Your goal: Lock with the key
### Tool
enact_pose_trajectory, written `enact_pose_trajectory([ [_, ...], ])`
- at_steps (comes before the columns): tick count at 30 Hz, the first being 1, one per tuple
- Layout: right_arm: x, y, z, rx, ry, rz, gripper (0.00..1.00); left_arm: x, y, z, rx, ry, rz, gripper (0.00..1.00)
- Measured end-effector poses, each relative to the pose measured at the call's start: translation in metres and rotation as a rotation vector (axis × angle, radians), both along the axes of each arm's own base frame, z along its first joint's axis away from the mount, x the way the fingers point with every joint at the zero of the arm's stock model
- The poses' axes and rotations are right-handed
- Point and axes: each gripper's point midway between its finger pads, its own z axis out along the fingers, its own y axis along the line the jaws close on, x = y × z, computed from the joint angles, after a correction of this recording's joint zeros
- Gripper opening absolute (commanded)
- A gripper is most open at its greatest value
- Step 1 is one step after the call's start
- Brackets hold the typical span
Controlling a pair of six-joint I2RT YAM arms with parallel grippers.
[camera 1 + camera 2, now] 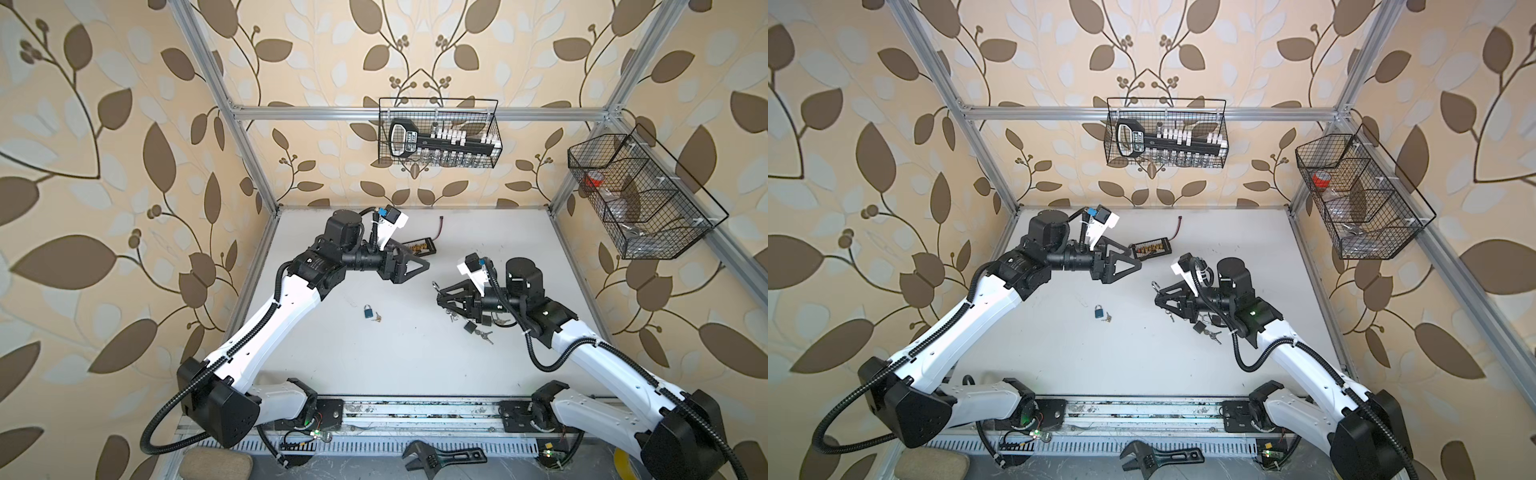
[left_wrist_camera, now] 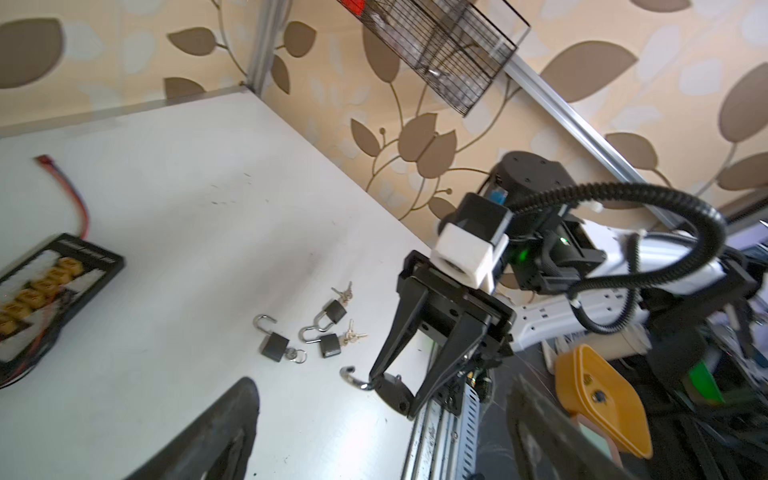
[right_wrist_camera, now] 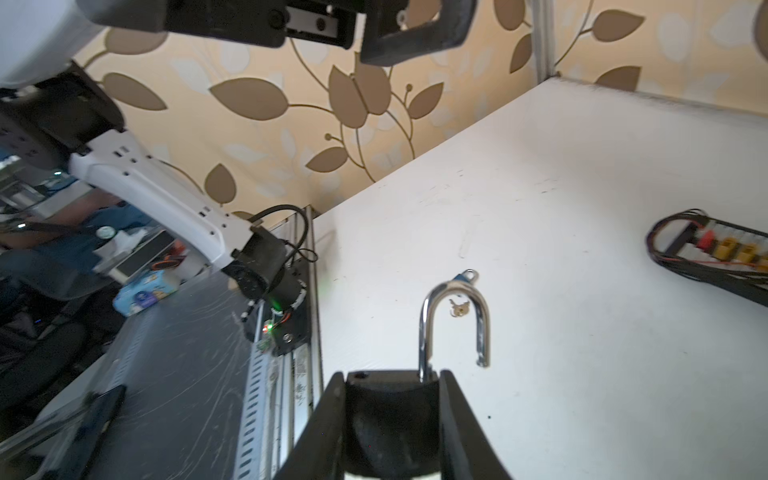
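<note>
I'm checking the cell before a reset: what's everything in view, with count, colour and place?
table: 1, white, under everything
blue padlock: 1, blue, table middle-left
keys: small bunches, metal, one beside each padlock lying on the table
black padlocks: 3, black, shackles open, table right
held padlock: 1, black, shackle open, in right gripper
board: 1, black with yellow plugs, table back
back basket: 1, black wire, back rail
tool rack: 1, black and white, in back basket
side basket: 1, black wire, right rail
tape: 1, red, in side basket
wrench: 1, black, below table front
left gripper: open, empty, near board
right gripper: shut on held padlock
</note>
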Motion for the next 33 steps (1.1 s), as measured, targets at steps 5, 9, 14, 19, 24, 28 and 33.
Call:
enact_pose_trajectory([
  [5,-0.010,0.004,0.014,0.034,-0.002,0.075,0.00,-0.019,-0.015,-0.012,-0.007,0.052,-0.137,0.83],
  [9,-0.010,0.009,0.020,0.048,0.003,0.110,0.00,-0.033,-0.022,-0.016,-0.013,0.079,-0.209,0.80],
  [14,-0.010,0.012,0.022,0.069,0.023,0.135,0.00,-0.046,-0.028,-0.016,-0.018,0.090,-0.265,0.71],
  [19,-0.010,0.012,0.027,0.084,0.023,0.135,0.00,-0.053,-0.030,-0.017,-0.016,0.084,-0.298,0.65],
  [24,-0.012,0.011,0.029,0.088,0.022,0.135,0.00,-0.053,-0.030,-0.019,-0.008,0.081,-0.302,0.58],
  [28,-0.015,0.010,0.034,0.092,0.013,0.135,0.00,-0.052,-0.030,-0.019,-0.006,0.071,-0.303,0.56],
  [33,-0.024,0.009,0.042,0.110,-0.010,0.164,0.00,-0.051,-0.029,-0.023,0.012,0.083,-0.288,0.57],
])
